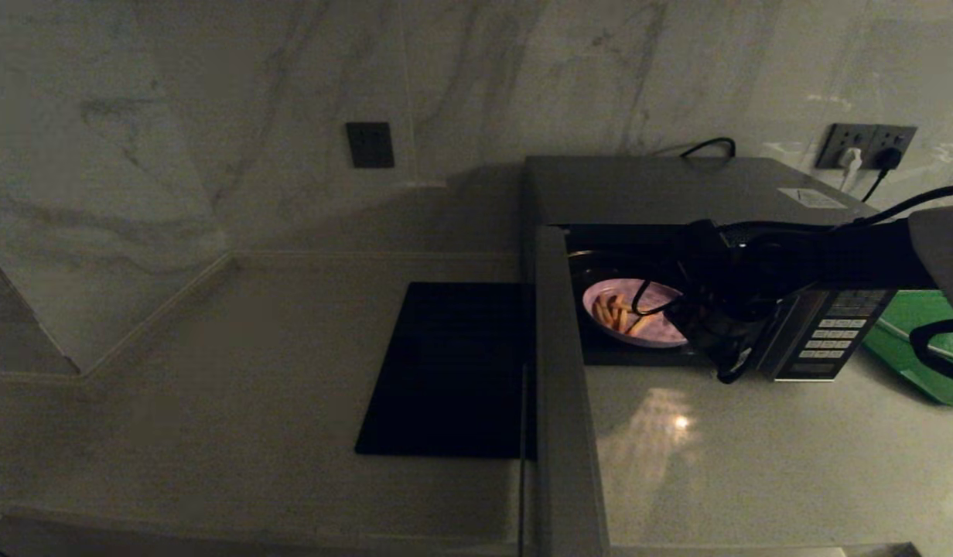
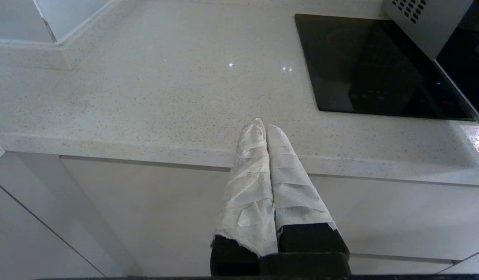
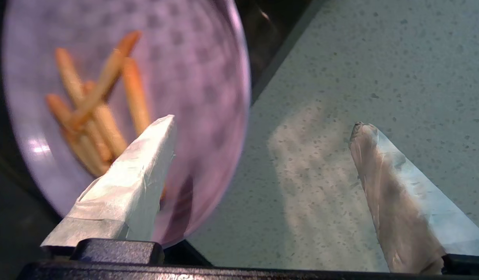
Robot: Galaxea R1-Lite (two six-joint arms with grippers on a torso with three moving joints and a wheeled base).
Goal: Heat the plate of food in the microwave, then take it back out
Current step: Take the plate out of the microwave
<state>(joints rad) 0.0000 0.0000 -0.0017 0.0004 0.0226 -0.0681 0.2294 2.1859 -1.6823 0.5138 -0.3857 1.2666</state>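
Observation:
The microwave (image 1: pixel 678 189) stands on the counter with its door (image 1: pixel 565 387) swung open toward me. The pale lilac plate of food (image 1: pixel 631 309) with orange fries (image 3: pixel 95 101) sits at the front of the cavity. My right gripper (image 1: pixel 697 329) is at the plate's right rim and is open (image 3: pixel 263 121). One taped finger (image 3: pixel 146 167) hangs over the plate (image 3: pixel 185 58), the other finger (image 3: pixel 383 175) over the speckled countertop, with the rim between them. My left gripper (image 2: pixel 264 124) is shut on nothing, parked over the counter's front edge, out of the head view.
A flat black square mat (image 1: pixel 445 371) lies left of the open door. The button panel (image 1: pixel 836 333) is just right of my right gripper, and a green tray (image 1: pixel 921 333) lies beyond it. Cables run from wall sockets (image 1: pixel 867 147) behind the microwave.

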